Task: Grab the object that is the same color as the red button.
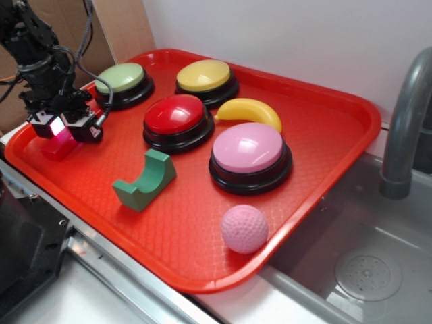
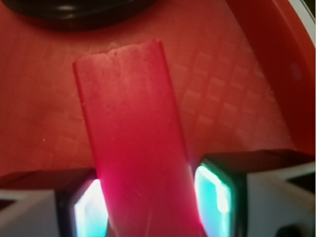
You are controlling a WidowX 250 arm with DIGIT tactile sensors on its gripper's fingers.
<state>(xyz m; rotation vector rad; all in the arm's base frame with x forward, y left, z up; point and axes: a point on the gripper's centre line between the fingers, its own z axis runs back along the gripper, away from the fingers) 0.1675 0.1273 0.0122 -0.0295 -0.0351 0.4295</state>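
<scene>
The long red block [image 1: 59, 147] lies at the left end of the red tray [image 1: 351, 101], its lower end showing under my gripper [image 1: 65, 128]. In the wrist view the red block [image 2: 131, 123] runs up between the two glowing pads [image 2: 91, 207], which press against both its sides, so my gripper [image 2: 153, 210] is shut on it. The block still touches the tray. The red button [image 1: 174, 115], a glossy red dome on a black base, stands mid-tray to the right of my gripper.
On the tray are a green arch block [image 1: 145, 179], a pink button [image 1: 248, 152], a yellow button [image 1: 204, 75], a green button [image 1: 121, 78], a banana [image 1: 250, 111] and a pink golf ball [image 1: 244, 228]. A sink [image 1: 364, 270] and faucet [image 1: 405, 121] are at right.
</scene>
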